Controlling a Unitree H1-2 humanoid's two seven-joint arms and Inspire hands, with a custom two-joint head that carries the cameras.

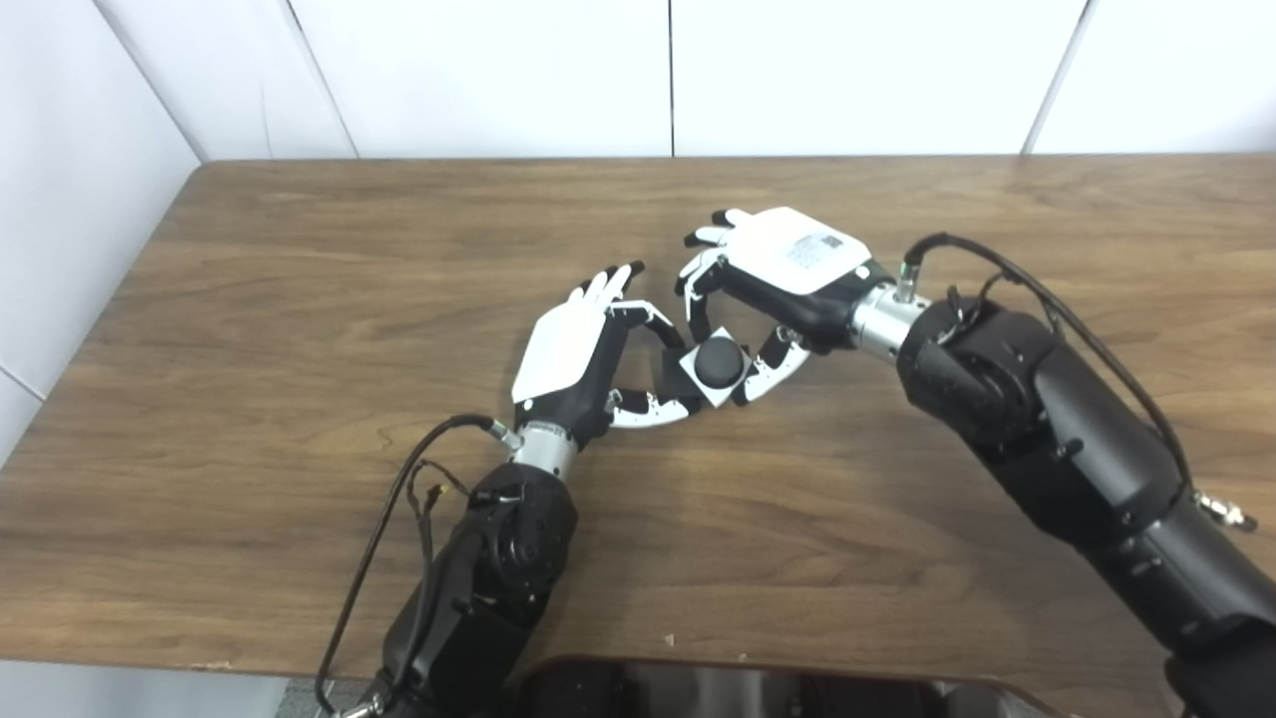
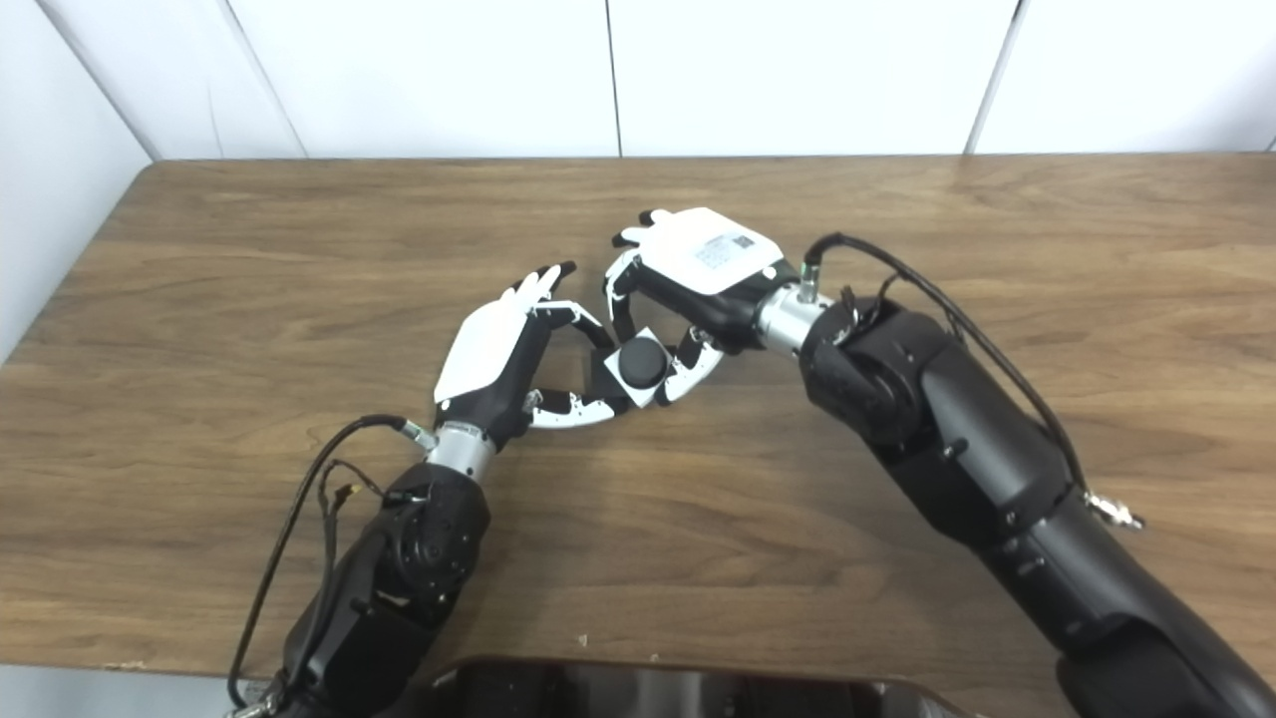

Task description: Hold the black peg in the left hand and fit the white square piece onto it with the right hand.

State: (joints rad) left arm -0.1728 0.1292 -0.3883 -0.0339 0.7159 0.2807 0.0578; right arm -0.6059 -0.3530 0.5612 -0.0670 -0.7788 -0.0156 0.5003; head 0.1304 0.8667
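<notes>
Black peg [image 1: 720, 361] is seen end-on at the centre of the white square piece [image 1: 698, 379], just above the middle of the table [image 1: 299, 299]; how far the square is seated cannot be told. The peg's far side is pinched by the fingers and thumb of the left hand [image 1: 578, 354], while the square's edges are pinched by the fingers of the right hand [image 1: 788, 264]. For a clean fit, the square should be kept level with the peg's axis and pressed straight along it, with the left hand's grip held firm. A brown wooden tabletop is shown, bare apart from the arms, backed by white wall panels [image 1: 498, 70].
</notes>
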